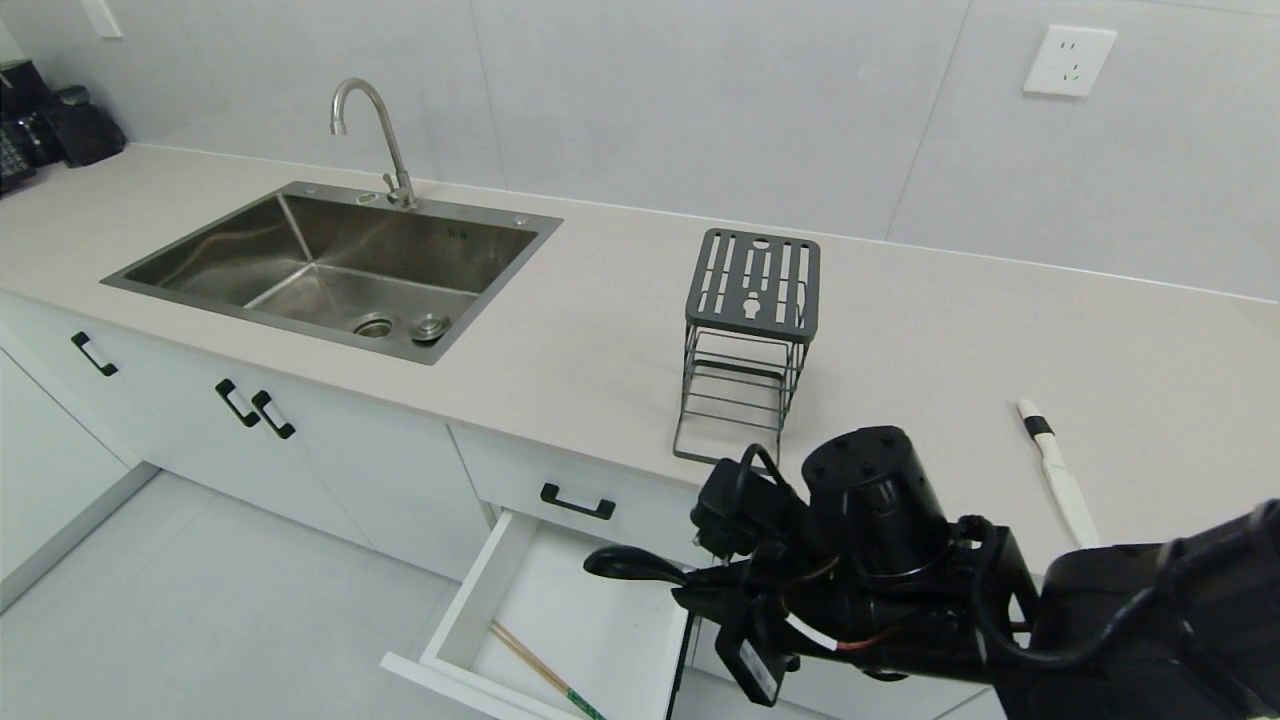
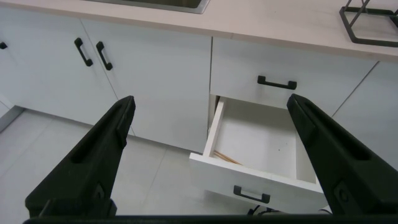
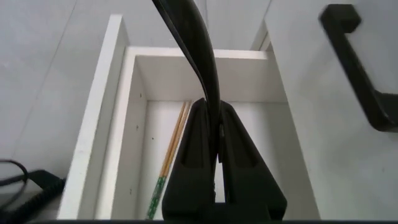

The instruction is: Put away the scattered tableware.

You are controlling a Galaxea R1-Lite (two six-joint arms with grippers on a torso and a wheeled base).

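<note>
Above the open white drawer [image 1: 478,590], the right gripper [image 3: 214,134] is clamped on a black long-handled spoon [image 1: 632,565]. Green-tipped wooden chopsticks [image 1: 545,672] lie inside the drawer. The left gripper [image 2: 210,102] has its fingers apart.

Pale worktop [image 1: 620,330] runs along the wall, steel sink [image 1: 250,250] sunk into it on the left, the tap [image 1: 375,130] behind. A wire rack [image 1: 755,280] stands upright mid-worktop, well apart from a white utensil [image 1: 1055,470] lying flat out to the right. Below the front edge, an open drawer [image 1: 480,590] carries chopsticks [image 1: 545,672] on its floor
</note>
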